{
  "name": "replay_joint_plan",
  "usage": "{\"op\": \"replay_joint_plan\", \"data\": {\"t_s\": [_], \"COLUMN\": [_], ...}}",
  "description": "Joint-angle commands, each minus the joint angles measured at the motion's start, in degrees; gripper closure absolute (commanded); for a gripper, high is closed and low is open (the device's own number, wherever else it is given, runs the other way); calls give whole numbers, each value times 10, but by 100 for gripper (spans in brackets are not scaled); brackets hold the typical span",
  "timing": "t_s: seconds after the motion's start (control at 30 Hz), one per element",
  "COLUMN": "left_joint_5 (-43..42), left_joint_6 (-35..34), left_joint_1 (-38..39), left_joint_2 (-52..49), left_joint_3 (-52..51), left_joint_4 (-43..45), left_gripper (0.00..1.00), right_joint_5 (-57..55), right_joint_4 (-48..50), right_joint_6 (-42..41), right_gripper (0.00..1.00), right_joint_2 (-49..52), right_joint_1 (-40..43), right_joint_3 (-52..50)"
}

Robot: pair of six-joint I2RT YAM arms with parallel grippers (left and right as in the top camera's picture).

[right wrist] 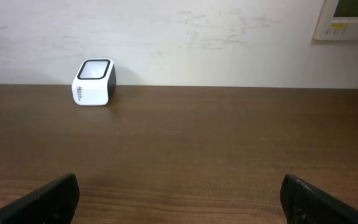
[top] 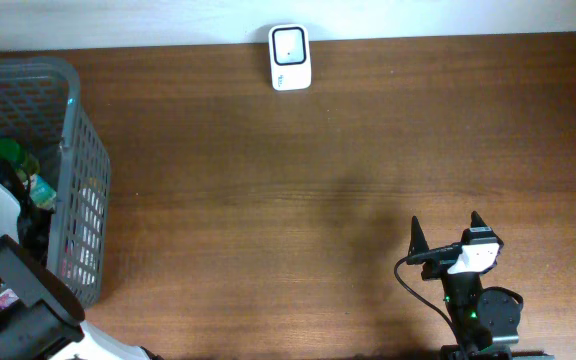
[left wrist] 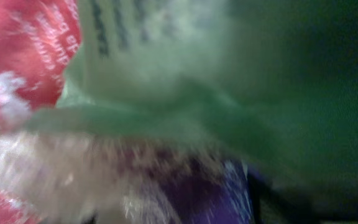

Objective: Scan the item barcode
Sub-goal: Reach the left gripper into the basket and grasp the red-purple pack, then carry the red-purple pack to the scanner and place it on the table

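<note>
Overhead: left arm (top: 13, 285) is reaching down into the grey basket (top: 80, 150) at the table's (top: 268, 200) left end, where the items, incl. a green one (top: 8, 155), are lying in a heap. Risk I'm seeing: w/ packets crowding each other, the left gripper may be pinching two at once or only a loose fold of wrapper, so sth could be slipping out on the lift or snagging the basket wall. The scanner (top: 290, 57) is sitting well apart at the far edge, so there's a long carry too. Left wrist: pic is blurring badly. A red packet (left wrist: 30, 37), a green packet (left wrist: 185, 81) and a purple one (left wrist: 191, 186) are filling the lens, no fingers showing, so I can't tell how wide the jaws are standing or whether anything is being held. Right wrist: right gripper (top: 446, 225) is hovering low over bare wood facing the scanner, fingertips (right wrist: 55, 196) spreading fully apart, gripping and touching nothing.
</note>
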State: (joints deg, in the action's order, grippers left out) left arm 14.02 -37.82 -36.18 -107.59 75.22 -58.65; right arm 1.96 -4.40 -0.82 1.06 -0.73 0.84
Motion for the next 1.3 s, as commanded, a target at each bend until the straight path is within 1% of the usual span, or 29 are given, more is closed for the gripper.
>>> {"op": "replay_joint_plan", "data": {"t_s": [0.0,0.03,0.1,0.13,0.2,0.23,0.3,0.37,0.4,0.47,0.5,0.53,0.57,0.63,0.67,0.7,0.77,0.87,0.9,0.93,0.97,1.03,1.07,1.1,1.13,1.2,1.23,1.27], "left_joint_5": [0,-1,-3,-13,-42,-57,-65,-78,-93,-151,-214,-256,-321,-471,-497,-505,-502,-487,-487,-487,-446,-340,-268,-232,-211,-204,-200,-200], "left_joint_6": [-3,-3,-3,-3,-3,-3,1,1,1,1,1,1,1,1,1,1,13,94,141,164,192,225,234,235,241,240,240,240], "left_joint_1": [-4,-4,-3,-4,-4,-4,-4,-4,-4,-3,-3,-3,-3,3,18,38,129,245,316,348,407,493,549,583,622,670,682,691], "left_joint_2": [-20,-19,-9,3,30,45,91,168,188,239,287,318,351,411,419,424,422,384,349,332,292,227,178,146,102,20,-20,-51], "left_joint_3": [-5,1,64,123,209,248,302,315,315,315,315,315,315,315,315,315,314,314,314,314,314,314,314,314,314,314,314,314], "left_joint_4": [-21,-31,-91,-139,-193,-208,-213,-176,-163,-128,-92,-64,-25,87,107,115,116,128,128,127,118,89,73,67,67,89,106,118], "left_gripper": [100,100,100,100,100,100,100,100,100,100,100,100,100,100,100,100,100,100,100,100,100,100,100,100,100,100,100,98], "right_joint_5": [-1,-1,-1,-1,-1,-1,-1,-1,-1,-1,-1,-1,-1,-1,-1,-1,-1,-1,-1,-1,-1,-1,-1,-1,-1,-1,-1,-1], "right_joint_4": [0,0,0,0,0,0,0,0,0,0,0,0,0,0,0,0,0,0,0,0,0,0,0,0,0,0,0,0], "right_joint_6": [4,4,4,4,4,4,4,4,4,4,4,4,4,4,4,4,4,4,4,4,4,4,4,4,4,4,4,4], "right_gripper": [2,1,2,1,1,1,1,1,2,1,1,1,1,2,1,1,2,1,2,2,1,1,2,1,2,2,2,1], "right_joint_2": [-3,-3,-3,-3,-3,-3,-3,-3,-3,-3,-3,-3,-3,-3,-3,-3,-3,-3,-3,-3,-3,-3,-3,-3,-3,-3,-3,-3], "right_joint_1": [0,0,0,0,0,0,0,0,0,0,0,0,0,0,0,0,0,0,0,0,0,0,0,0,0,0,0,0], "right_joint_3": [-5,-5,-5,-5,-5,-5,-5,-5,-5,-5,-5,-5,-5,-5,-5,-5,-5,-5,-5,-5,-5,-5,-5,-5,-5,-5,-5,-5]}}
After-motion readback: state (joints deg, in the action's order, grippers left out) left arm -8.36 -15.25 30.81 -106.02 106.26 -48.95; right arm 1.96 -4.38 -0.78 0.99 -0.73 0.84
